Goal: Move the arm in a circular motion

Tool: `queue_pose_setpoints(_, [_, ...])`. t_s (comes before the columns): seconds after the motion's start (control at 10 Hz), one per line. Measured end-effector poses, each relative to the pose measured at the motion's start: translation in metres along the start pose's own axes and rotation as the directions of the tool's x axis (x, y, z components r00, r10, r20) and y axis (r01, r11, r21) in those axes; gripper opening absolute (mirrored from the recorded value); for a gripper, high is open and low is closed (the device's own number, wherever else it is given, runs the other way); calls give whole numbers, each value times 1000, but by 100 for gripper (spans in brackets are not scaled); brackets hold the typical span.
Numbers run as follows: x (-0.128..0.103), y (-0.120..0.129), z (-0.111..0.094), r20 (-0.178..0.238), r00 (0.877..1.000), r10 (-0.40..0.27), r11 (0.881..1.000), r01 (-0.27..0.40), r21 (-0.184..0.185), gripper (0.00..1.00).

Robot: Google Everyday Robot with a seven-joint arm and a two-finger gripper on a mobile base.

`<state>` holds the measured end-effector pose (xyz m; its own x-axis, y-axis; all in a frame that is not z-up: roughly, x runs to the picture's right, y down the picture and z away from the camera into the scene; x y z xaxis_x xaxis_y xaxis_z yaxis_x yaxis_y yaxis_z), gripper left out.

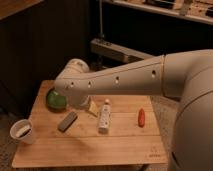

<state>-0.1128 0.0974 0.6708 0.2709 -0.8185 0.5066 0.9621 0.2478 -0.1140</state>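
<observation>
We have one view only, looking down at a slant on the table [120, 145], which lies mid-frame with dark shelves [160, 10] beyond. The arm [130, 80] fills the frame's right side close to the lens and reaches left; the gripper [80, 101] hangs under its elbow, above the table's far left part.

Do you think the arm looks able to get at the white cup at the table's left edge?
Probably yes: the gripper hangs under the arm by the green object, and nothing tall stands between it and the white cup.
</observation>
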Motion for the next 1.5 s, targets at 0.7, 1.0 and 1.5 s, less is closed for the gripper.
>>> queue_pose_setpoints(0.7, [48,15,-3,3,1000,-1,1000,1,-19,80])
queue_pose_setpoints(1.0, [76,26,-6,24,1000,16,1000,-15,-21,80])
queue_pose_setpoints(1.5, [140,54,-4,42,998,37,999,-36,-29,80])
